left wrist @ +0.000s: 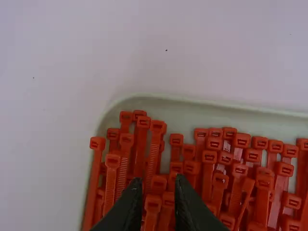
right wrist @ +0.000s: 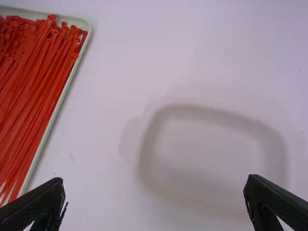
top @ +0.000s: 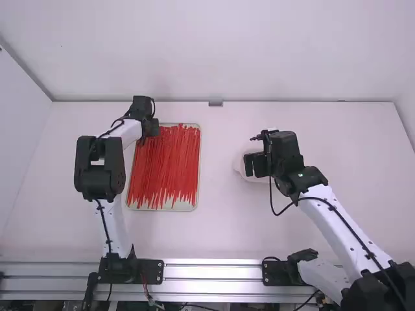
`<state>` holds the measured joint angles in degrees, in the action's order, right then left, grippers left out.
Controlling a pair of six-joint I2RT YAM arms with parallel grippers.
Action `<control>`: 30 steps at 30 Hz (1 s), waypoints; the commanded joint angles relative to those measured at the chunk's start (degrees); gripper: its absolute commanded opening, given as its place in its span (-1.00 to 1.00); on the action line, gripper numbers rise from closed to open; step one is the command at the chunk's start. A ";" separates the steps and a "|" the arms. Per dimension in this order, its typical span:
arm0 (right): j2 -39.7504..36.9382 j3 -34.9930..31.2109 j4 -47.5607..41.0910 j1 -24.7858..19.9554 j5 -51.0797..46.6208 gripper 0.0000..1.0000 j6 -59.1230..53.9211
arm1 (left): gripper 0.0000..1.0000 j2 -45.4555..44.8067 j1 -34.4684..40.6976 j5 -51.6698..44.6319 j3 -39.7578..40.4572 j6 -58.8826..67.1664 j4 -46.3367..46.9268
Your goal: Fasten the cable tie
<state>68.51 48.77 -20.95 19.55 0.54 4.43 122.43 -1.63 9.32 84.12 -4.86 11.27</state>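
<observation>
The right claw (top: 257, 165) hung released, fingers wide, above a white tub (right wrist: 211, 159) on the desk (top: 337, 136), right of centre. Left of it, the tray (left wrist: 207, 108) carried the red ties (top: 165, 165), heads at the far end. At the tray's far left corner the left claw (left wrist: 156, 207) stood low over the heads, fingers narrowly parted, with no tie seen gripped.

Judged step: picking one tie. Recommended: straddle a single head, close fully, and lift straight so neighbours fall away. The pile was overlapped, so two might rise together. The right claw was too far off to take the tail.
</observation>
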 commanded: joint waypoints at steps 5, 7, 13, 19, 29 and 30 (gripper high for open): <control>0.48 -0.07 0.09 0.33 -0.22 0.98 0.07 | -0.62 0.92 -0.63 0.74 -0.17 0.46 0.24; 0.48 -0.07 0.13 0.33 -0.20 0.98 0.02 | -0.62 0.92 -0.63 0.83 -0.20 0.44 0.37; 0.48 -0.07 0.11 0.33 -0.22 0.98 0.00 | -0.64 0.92 -0.63 0.81 -1.03 0.22 -0.28; 0.48 -0.07 0.15 0.33 -0.57 0.98 0.02 | -0.62 0.92 -0.63 0.79 -3.30 0.22 -3.04; 0.48 -0.07 -0.04 0.33 -0.44 0.98 0.04 | -0.65 0.92 -0.70 2.27 -3.58 1.20 -3.02; 0.48 -0.07 -0.07 0.33 -0.46 0.98 0.04 | -0.66 0.92 -0.70 2.25 -3.58 1.60 -2.99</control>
<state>68.51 48.77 -20.80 19.55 0.23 4.49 122.48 -1.67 10.48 80.88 -4.56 8.10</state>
